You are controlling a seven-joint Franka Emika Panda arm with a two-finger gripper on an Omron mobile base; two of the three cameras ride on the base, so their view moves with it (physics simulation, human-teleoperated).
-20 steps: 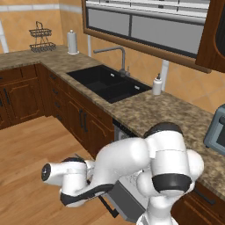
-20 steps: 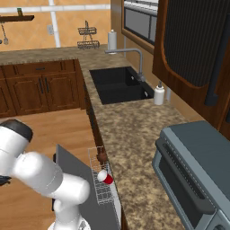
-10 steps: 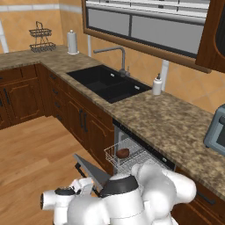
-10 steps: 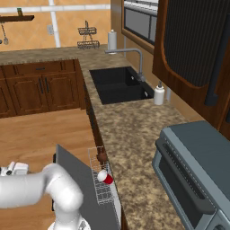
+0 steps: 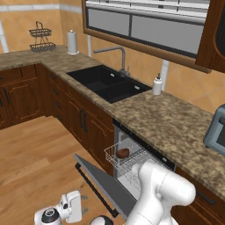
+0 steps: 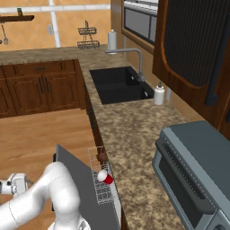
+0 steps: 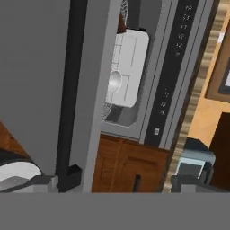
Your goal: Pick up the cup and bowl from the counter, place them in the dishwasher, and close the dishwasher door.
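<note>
Inside the dishwasher point(image 5: 145, 165), on the pulled-out white wire rack point(image 5: 127, 157), the bowl point(image 5: 122, 153) lay near the rack's outer corner, and the cup point(image 6: 105, 177) lay on its side just beside the bowl point(image 6: 102, 157), toward the rack's front edge. Below the rack, the dishwasher door point(image 5: 103, 184) hung partly lowered, its dark bar handle point(image 5: 94, 189) facing the floor side. Beyond the door's free edge, low over the wooden floor point(image 5: 35, 158), sat the gripper point(image 5: 70, 206); its fingers were spread. Judged from this layout, the main risk was the extended rack: lifting the door against it could jam the door or tip the cup out. A glancing push on the handle could also slip off.
</note>
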